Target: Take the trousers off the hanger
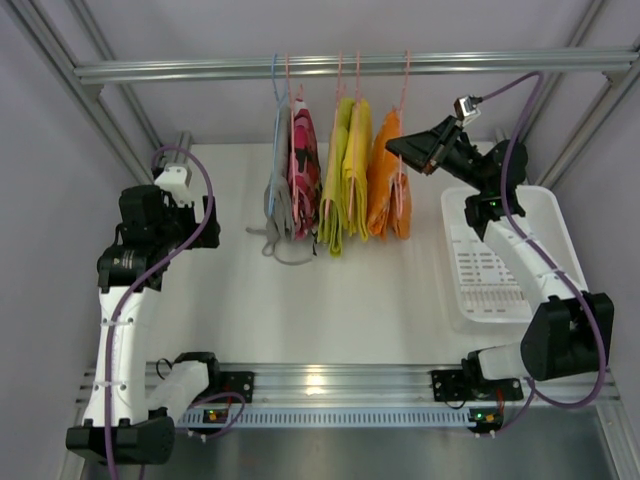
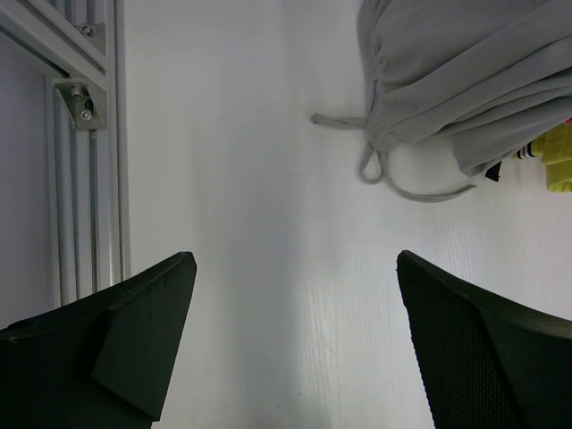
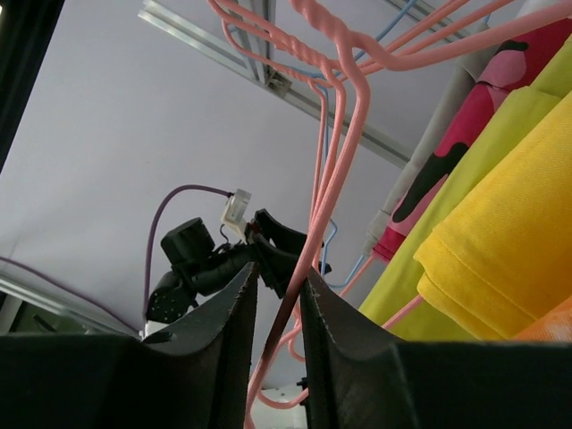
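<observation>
Right gripper (image 3: 279,273) at 3 o'clock of trousers (image 1: 383,190), jaws narrow around hanger (image 3: 332,179) wire. Cannot tell if clamped. Left gripper (image 2: 295,261) released wide, well out at 9 o'clock of trousers.

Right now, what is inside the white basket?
The basket shows only bare slotted floor; the right arm covers its middle, so anything there is hidden.

The hanger (image 3: 351,125) wire drops from sight between the right tool (image 3: 279,273) fingers; the trousers (image 3: 556,329) show only as an orange sliver at frame's corner.
</observation>
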Available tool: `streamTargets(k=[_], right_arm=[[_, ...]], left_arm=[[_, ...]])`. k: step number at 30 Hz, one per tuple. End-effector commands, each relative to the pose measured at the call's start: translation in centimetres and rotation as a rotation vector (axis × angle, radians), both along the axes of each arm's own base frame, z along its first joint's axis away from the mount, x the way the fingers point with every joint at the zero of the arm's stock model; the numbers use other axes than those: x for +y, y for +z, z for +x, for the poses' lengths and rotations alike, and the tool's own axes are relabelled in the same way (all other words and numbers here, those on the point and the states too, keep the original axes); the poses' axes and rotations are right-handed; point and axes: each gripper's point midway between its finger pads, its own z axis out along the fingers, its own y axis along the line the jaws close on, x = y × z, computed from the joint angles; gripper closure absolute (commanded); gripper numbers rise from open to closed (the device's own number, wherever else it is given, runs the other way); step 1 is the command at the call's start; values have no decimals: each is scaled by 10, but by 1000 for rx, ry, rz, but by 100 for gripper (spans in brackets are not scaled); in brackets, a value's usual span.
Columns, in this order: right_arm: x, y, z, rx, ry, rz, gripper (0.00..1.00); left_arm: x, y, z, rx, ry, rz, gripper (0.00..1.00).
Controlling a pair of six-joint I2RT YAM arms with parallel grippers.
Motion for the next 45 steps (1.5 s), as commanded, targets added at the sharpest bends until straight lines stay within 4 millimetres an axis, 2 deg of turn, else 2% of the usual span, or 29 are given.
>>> streamTargets(k=[1, 2, 5, 8, 11, 18, 29, 37, 42, 45], right_arm=[[7, 26, -14, -110, 36, 11, 76], [7, 28, -14, -113, 37, 10, 77], [8, 27, -13, -112, 41, 1, 93], [9, 34, -14, -133, 46, -1, 100], [8, 45, -20, -167, 63, 8, 100], [2, 80, -47, -342, 87, 75, 100], [-10, 116, -78, -480, 57, 116, 100], [-13, 128, -83, -577, 14, 61, 100], [-13, 131, -70, -599, -9, 34, 100], [-12, 134, -71, -608, -7, 33, 100]], left_arm=[[1, 10, 9, -57, 3, 9, 1], [2, 10, 8, -54, 3, 9, 1], [3, 10, 9, -57, 5, 15, 1], [2, 11, 10, -63, 6, 13, 1], [1, 14, 12, -74, 12, -4, 1], [2, 27, 16, -131, 18, -3, 1], [-5, 50, 16, -234, -9, -32, 1], [-20, 67, 13, -302, -89, -68, 1], [-33, 77, 10, -325, -140, -121, 1], [-39, 84, 9, -335, -170, -141, 1]])
